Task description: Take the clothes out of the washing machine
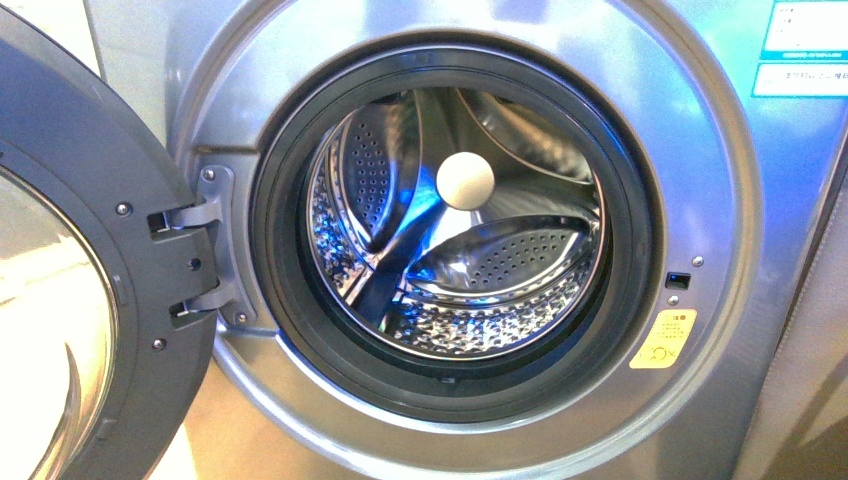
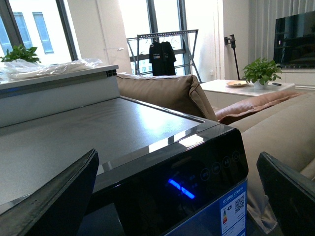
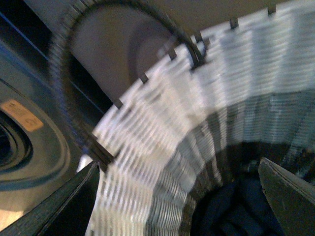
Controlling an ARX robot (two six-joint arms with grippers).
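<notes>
Drum (image 1: 455, 225) empty, door (image 1: 80, 260) swung wide | clothes (image 3: 241, 209) in basket (image 3: 197, 113) | my left gripper (image 2: 177, 196), right gripper (image 3: 179, 199): jaws spread, holding nothing.

Navy clothes (image 3: 236, 209) in basket — washing machine (image 1: 700, 180) open

The washing machine (image 1: 700, 180) has its door (image 1: 90, 250) swung wide to the left, clear of the round opening. The dark rubber seal (image 1: 275, 230) rings the mouth, and the drum (image 1: 460, 320) behind it lies open, with only its raised paddles (image 1: 500, 250) and a pale round hub (image 1: 465, 181) at the back. The door hinge (image 1: 205, 265) juts at the left rim. In the blurred right wrist view, the woven basket (image 3: 162, 147) stands beside the machine, its arched handle (image 3: 83, 64) over the rim and dark cloth (image 3: 241, 206) filling the bottom.
</notes>
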